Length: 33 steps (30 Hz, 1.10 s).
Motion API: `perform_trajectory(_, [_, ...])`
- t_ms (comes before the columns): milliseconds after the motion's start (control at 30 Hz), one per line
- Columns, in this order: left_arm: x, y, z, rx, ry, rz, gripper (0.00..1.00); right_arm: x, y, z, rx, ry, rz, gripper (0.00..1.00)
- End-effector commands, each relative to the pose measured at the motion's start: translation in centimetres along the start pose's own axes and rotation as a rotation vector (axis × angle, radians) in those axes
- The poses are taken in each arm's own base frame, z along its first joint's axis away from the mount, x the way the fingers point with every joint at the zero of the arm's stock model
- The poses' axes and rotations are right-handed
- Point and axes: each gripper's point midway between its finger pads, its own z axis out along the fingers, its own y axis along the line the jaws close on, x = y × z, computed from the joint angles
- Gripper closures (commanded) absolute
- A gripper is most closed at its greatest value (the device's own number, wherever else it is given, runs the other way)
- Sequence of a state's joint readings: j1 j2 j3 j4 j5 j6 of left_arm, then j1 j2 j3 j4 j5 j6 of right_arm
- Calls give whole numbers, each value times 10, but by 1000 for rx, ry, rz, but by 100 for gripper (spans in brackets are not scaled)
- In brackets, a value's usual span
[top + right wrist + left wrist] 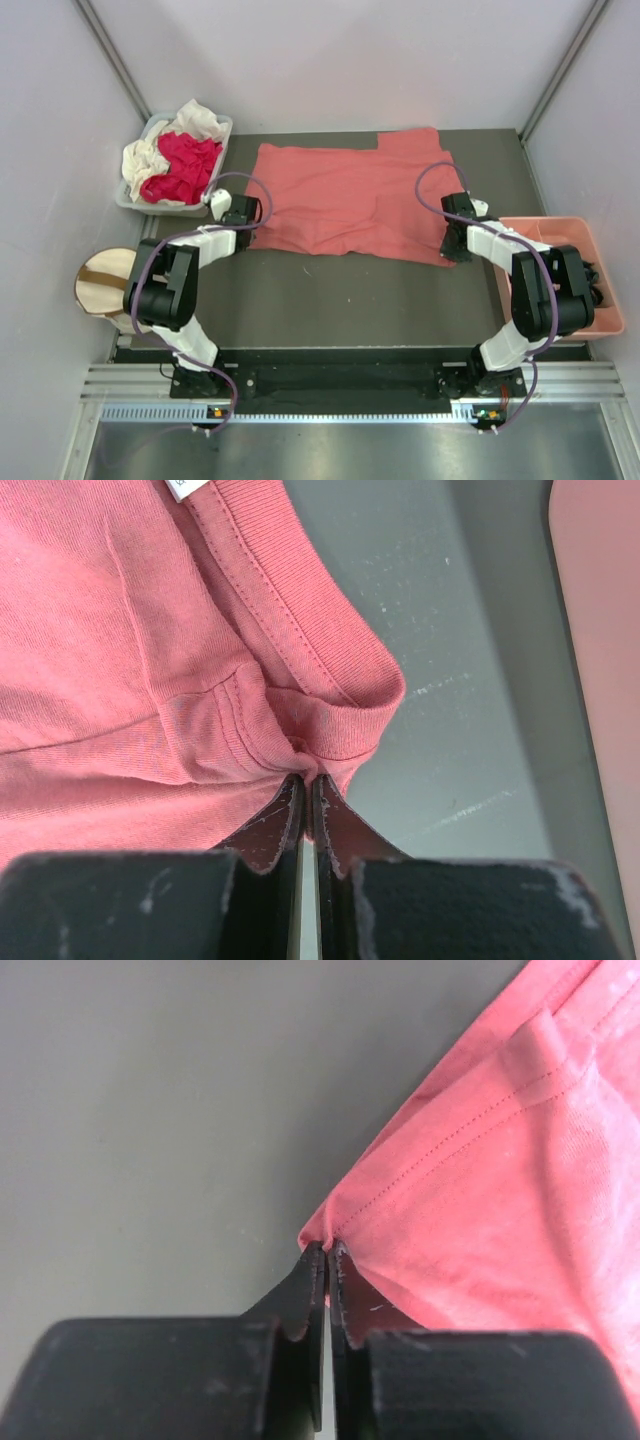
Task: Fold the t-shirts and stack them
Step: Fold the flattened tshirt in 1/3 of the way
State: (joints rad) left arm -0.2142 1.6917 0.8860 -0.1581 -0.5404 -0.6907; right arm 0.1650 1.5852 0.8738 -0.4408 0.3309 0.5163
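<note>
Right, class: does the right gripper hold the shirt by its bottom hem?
No, the right gripper pinches the salmon-pink shirt at its ribbed collar.

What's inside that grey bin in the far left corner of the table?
Crumpled cloth: a magenta-red t-shirt bundled with a cream-white t-shirt, heaped above the rim of the grey bin. Whatever lies beneath them, and the bin's floor, is covered.

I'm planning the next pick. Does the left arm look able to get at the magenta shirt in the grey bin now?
Probably not yet: the magenta shirt lies close beyond the left gripper, nothing between, but that gripper is shut on a corner of the salmon shirt and must release first.
</note>
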Motion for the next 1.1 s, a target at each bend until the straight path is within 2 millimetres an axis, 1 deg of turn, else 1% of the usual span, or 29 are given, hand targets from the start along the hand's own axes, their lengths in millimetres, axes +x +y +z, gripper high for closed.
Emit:
perform_trajectory(0, [-6, -4, 6, 7, -3, -12, 100, -13, 8, 1, -26, -19, 18, 100])
perform_trajectory(100, [-5, 0, 4, 1, 1, -10, 100, -15, 4, -1, -8, -26, 25, 100])
perform_trajectory(133, [-9, 2, 0, -4, -10, -13, 100, -17, 2, -1, 4, -32, 35, 100])
perform_trajectory(200, [-8, 11, -4, -28, -6, -15, 100, -16, -3, -2, 16, -25, 48, 100])
perform_trajectory(233, [-13, 13, -9, -23, -19, -27, 100, -18, -9, -3, 21, -26, 77, 100])
perform_trajectory(267, [-9, 20, -10, -36, -14, -26, 100, -17, -13, -3, 24, -19, 91, 100])
perform_trajectory(300, [-10, 22, -13, -35, -17, -29, 100, -18, -17, -3, 26, -16, 114, 100])
perform_trajectory(333, [-15, 24, -19, -25, -29, -43, 100, -19, -21, -4, 26, -17, 130, 100])
perform_trajectory(400, [-13, 33, -22, -41, -25, -50, 100, -22, -30, -8, 32, -29, 172, 100])
perform_trajectory(433, [-17, 36, -25, -38, -33, -66, 100, -23, -33, -10, 35, -35, 181, 100])
perform_trajectory(500, [-17, 43, -26, -50, -24, -77, 100, -26, -36, -16, 39, -49, 189, 100])
perform_trajectory(600, [-20, 46, -33, -40, -24, -86, 100, -30, -39, -23, 49, -58, 192, 100])
perform_trajectory(700, [-16, 44, -37, -18, -10, -98, 100, -30, -41, -28, 49, -62, 191, 100])
perform_trajectory(767, [-9, 48, -38, -19, 6, -100, 100, -26, -41, -32, 38, -49, 189, 100])
perform_trajectory(800, [-8, 48, -41, -7, 9, -108, 100, -26, -39, -36, 16, -54, 195, 100])
perform_trajectory(833, [-2, 51, -41, -14, 20, -105, 100, -20, -41, -37, 16, -41, 191, 100])
perform_trajectory(900, [-1, 53, -45, -8, 22, -116, 100, -19, -40, -44, -8, -48, 196, 100])
perform_trajectory(933, [5, 55, -46, -2, 39, -113, 100, -15, -41, -45, -8, -41, 194, 100])
perform_trajectory(1000, [6, 56, -50, 7, 37, -123, 100, -8, -41, -48, -20, -29, 191, 100])
perform_trajectory(1067, [10, 60, -52, 4, 45, -125, 100, -5, -43, -52, -27, -28, 192, 100])
